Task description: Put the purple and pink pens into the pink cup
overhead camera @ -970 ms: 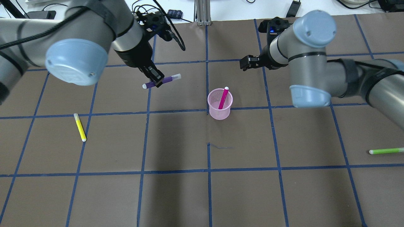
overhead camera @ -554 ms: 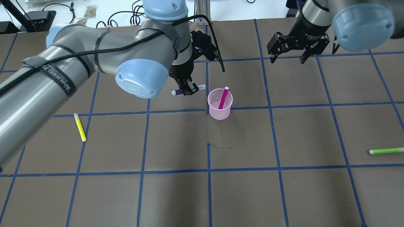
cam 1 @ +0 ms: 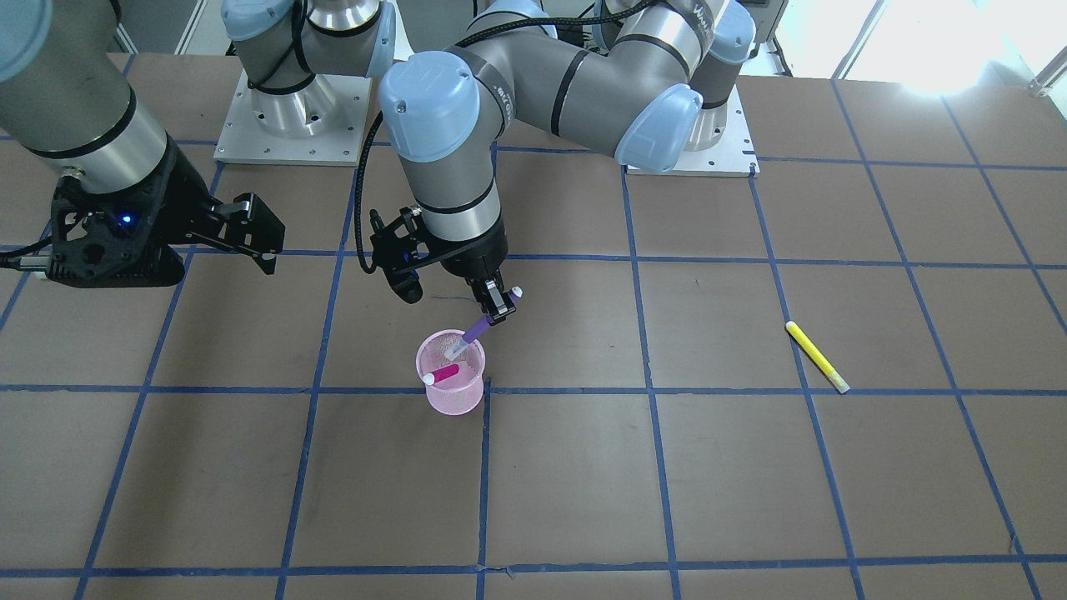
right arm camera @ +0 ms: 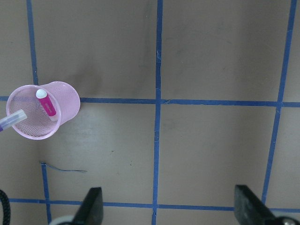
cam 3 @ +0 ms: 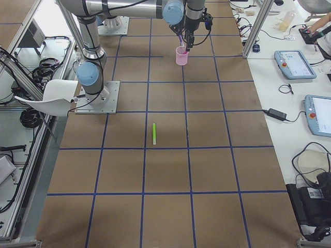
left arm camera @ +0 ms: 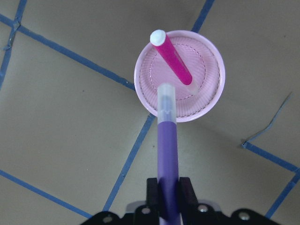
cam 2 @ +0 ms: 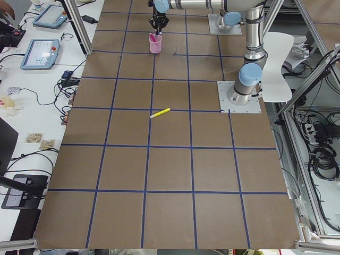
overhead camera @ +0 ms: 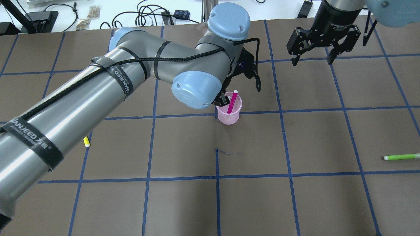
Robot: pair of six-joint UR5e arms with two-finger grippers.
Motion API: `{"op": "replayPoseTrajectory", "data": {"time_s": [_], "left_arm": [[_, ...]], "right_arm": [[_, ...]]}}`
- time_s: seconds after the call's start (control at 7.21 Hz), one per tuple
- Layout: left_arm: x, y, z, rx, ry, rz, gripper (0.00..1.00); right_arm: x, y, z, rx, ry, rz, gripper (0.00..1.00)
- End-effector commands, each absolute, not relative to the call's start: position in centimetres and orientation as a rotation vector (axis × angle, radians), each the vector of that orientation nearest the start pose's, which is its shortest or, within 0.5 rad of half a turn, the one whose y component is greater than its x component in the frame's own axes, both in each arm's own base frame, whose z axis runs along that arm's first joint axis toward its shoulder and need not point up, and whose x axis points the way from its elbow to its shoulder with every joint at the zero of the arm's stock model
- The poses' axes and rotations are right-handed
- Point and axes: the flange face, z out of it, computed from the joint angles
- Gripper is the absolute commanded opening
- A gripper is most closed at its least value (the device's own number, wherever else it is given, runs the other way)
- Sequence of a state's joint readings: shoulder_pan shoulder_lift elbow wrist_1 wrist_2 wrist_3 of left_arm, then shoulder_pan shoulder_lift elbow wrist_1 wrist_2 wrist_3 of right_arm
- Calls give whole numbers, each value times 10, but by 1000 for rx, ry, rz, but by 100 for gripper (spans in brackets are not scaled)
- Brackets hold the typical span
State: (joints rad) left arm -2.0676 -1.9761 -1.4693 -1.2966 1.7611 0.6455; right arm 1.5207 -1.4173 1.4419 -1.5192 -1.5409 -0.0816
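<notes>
Pink pen leans inside the upright pink cup; purple pen tilts, clear cap at its rim.

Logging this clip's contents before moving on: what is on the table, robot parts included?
pink cup: 1, pink mesh, upright mid-table
pink pen: 1, magenta, leaning inside the pink cup
purple pen: 1, purple with clear cap, tilted, cap end at the pink cup's mouth
yellow pen: 1, yellow, flat on robot's left side
green pen: 1, green, flat on robot's right side
table: 1, brown with blue tape grid
left gripper: 1, black, shut on purple pen
right gripper: 1, black, open, empty, away from pink cup
</notes>
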Motion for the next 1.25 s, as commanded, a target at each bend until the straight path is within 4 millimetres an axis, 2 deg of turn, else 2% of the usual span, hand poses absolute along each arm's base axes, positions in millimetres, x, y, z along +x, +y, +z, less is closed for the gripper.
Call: {"op": "replayPoseTrajectory", "data": {"time_s": [0.0, 0.55, 0.69, 0.83, 0.97, 1.11], "left_arm": [[-420, -502, 319, 1618, 2421, 102, 0], [-433, -501, 284, 1645, 2379, 176, 0], [-436, -501, 278, 1653, 2364, 185, 0], [-436, -502, 279, 1653, 2362, 174, 0], [-437, -505, 277, 1652, 2361, 174, 7], [-438, -506, 276, 1653, 2363, 167, 67]], "right_arm": [[97, -560, 454, -84, 3109, 147, 100], [93, -559, 451, -60, 3108, 147, 100], [93, -559, 450, -60, 3108, 149, 100], [93, -559, 448, -60, 3106, 153, 100], [93, -558, 446, -67, 3105, 160, 100], [93, -558, 445, -67, 3105, 163, 100]]}}
